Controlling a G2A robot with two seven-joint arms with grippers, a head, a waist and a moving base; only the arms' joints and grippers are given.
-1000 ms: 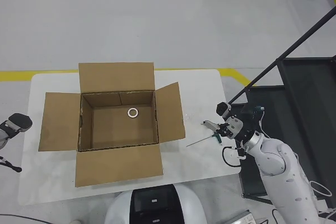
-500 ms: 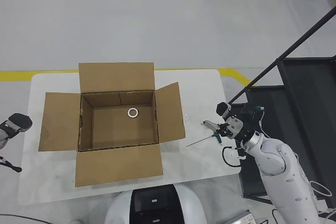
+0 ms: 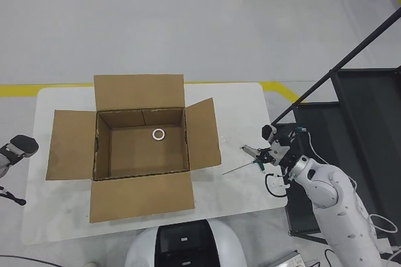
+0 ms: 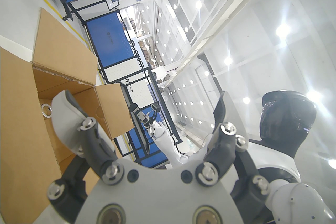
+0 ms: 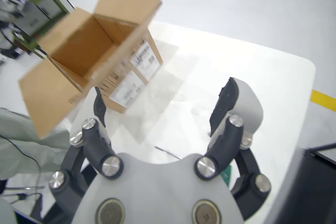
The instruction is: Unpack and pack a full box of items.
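Note:
An open cardboard box [image 3: 142,143] stands on the white table [image 3: 240,100] with all flaps folded out. A white ring [image 3: 158,135] lies on its floor, and the ring [image 4: 47,110] also shows in the left wrist view. A thin metal rod with a green handle [image 3: 244,165] lies on the table right of the box. My right gripper [image 3: 267,148] hangs just beyond the rod's handle end, open and holding nothing [image 5: 164,104]; the rod [image 5: 168,152] lies below it. My left gripper [image 4: 143,107] is open and empty, off the table's left edge [image 3: 20,145].
A dark metal rack [image 3: 361,120] stands close to the table's right side, next to my right arm. A yellow floor line [image 3: 27,89] runs behind the table. Bare tabletop lies in front of the box and to its right.
My right wrist has shifted slightly toward the table's right edge. The box, ring, rod and left arm have not moved.

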